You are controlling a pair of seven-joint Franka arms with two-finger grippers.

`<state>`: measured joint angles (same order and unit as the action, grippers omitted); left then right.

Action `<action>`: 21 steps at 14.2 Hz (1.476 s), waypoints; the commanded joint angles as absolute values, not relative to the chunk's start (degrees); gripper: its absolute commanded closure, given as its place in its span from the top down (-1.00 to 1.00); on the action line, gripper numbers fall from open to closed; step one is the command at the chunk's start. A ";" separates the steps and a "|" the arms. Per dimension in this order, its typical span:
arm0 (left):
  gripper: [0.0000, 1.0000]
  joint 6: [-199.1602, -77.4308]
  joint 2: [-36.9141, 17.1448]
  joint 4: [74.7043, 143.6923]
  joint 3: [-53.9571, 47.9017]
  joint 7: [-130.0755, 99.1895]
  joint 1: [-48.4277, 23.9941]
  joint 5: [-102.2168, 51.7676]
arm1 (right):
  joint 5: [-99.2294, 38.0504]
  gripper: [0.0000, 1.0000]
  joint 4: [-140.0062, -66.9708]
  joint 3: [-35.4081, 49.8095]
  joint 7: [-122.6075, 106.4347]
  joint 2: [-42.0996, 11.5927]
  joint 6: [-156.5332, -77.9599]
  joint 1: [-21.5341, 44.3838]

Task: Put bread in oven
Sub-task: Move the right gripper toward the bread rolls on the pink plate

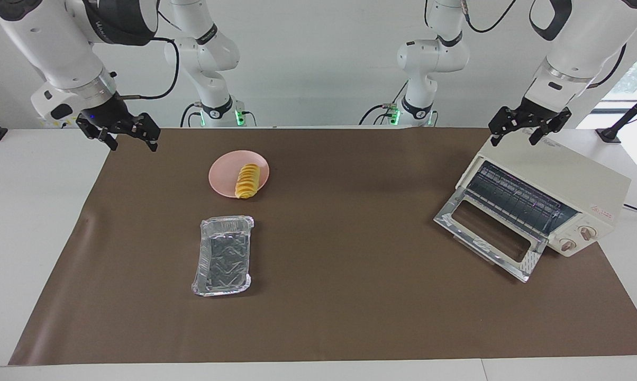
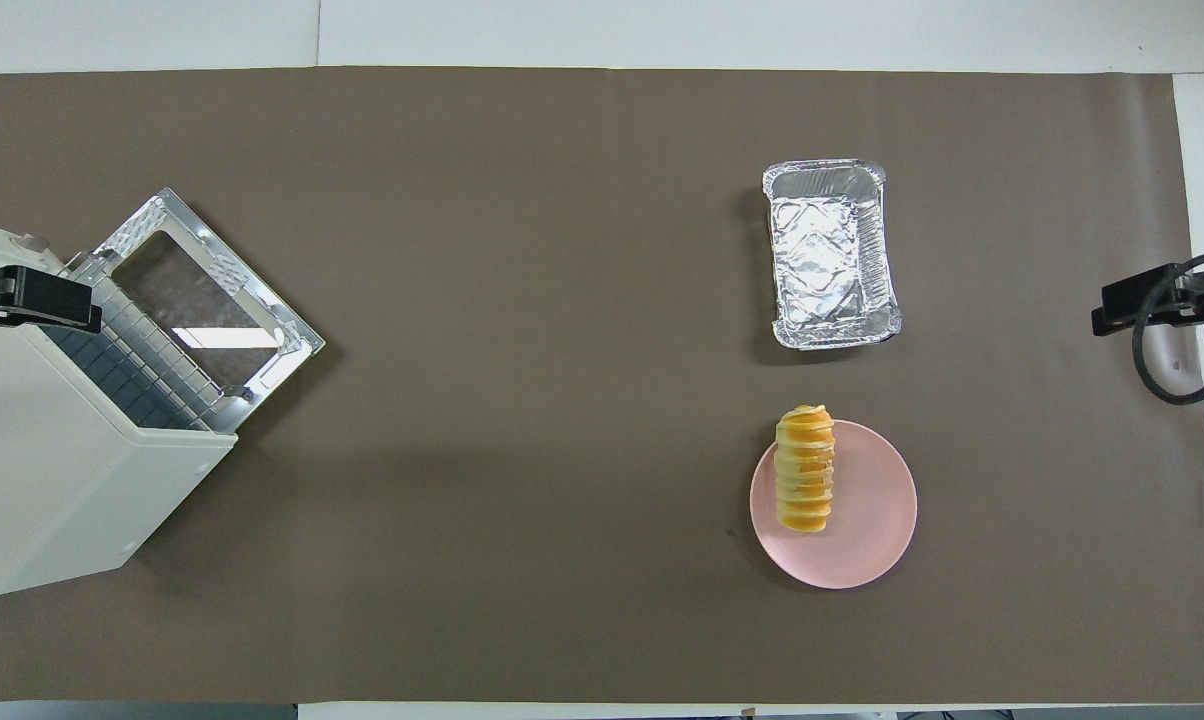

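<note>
Black two-finger tooling is raised on both arms, and neither unit holds or touches anything. Left gripper (image 1: 530,127): fingers spread wide, empty, hanging over the front opening of the oven (image 1: 567,174). Right gripper (image 1: 118,132): fingers likewise spread wide, empty, hanging over the edge of the brown mat (image 1: 350,296) at the right arm's end of the table. Both arms wait.

Bread (image 1: 247,180): a small yellow-orange loaf with ridged, slice-like segments. It lies on its side on the pink plate (image 1: 224,177), with one end reaching over the plate's rim. It sits toward the right arm's end of the table, well apart from the right gripper and much farther still from the left gripper.

Oven: cream-white box directly below the left gripper, set at an angle on the mat. Its glass door (image 1: 490,234), framed in shiny metal, is folded down fully and the wire rack (image 1: 519,198) is exposed. Two round knobs (image 1: 578,238) sit beside the door opening.

Foil tray (image 1: 223,255): crinkled silver, empty, lying farther from the robots than the plate and apart from it.
</note>
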<state>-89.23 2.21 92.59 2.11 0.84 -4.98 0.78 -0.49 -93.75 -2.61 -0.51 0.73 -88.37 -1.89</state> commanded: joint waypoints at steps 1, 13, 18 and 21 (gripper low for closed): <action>1.00 -89.03 3.69 94.04 2.99 0.35 -6.07 1.85 | 0.53 1.00 -95.19 -2.11 -0.09 2.11 -88.33 -2.37; 1.00 -89.03 3.69 94.04 2.99 0.35 -6.06 1.85 | 0.26 1.00 -102.81 -0.09 -0.72 6.05 -87.97 -0.10; 1.00 -89.03 3.69 94.04 2.99 0.35 -6.06 1.85 | 0.09 1.00 -115.12 0.00 7.46 10.46 -99.30 7.28; 1.00 -89.03 3.69 94.04 2.99 0.35 -6.15 1.85 | 0.00 1.00 -121.88 0.00 12.02 10.37 -107.63 12.28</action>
